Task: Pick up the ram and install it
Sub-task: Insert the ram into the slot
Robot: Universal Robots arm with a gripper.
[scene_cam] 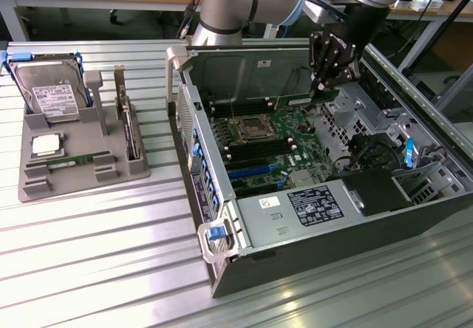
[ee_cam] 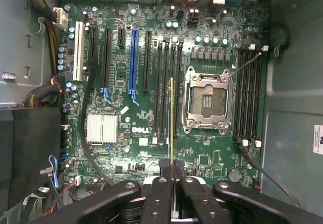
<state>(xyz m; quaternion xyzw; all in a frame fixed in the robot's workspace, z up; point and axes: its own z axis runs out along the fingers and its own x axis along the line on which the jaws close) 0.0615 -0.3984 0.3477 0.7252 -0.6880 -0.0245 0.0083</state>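
A: Progress first: where do we stand?

B: We judge the pick-up done. The tool [ee_cam: 172,169] is clamped on the ram [ee_cam: 172,115]. In the wrist view we see the ram edge-on, a thin gold-edged line over the motherboard [ee_cam: 126,103].

A: Seated?

B: Not as far as we can see. It seems to hang clear of the board, over the bank of black memory slots [ee_cam: 162,93] just beside the processor socket [ee_cam: 207,100]. Which slot it lines up with we cannot tell. So we count the installing as left to do.

A: And from outside?

B: In the exterior view the tool hangs at about one o'clock of the open case [scene_cam: 295,269], above its inside. The grey tray [scene_cam: 81,176] lies on the worktop [scene_cam: 96,261] at nine o'clock from the case. The hard drive [scene_cam: 50,91] stands at the tray's eleven o'clock.

A: Any writing?

B: We read "DELL" in the white lettering [ee_cam: 139,129] on the motherboard, near the silver heatsink [ee_cam: 102,128]. The hard drive's white label and the power supply label [scene_cam: 314,205] carry print, but we cannot make it out.
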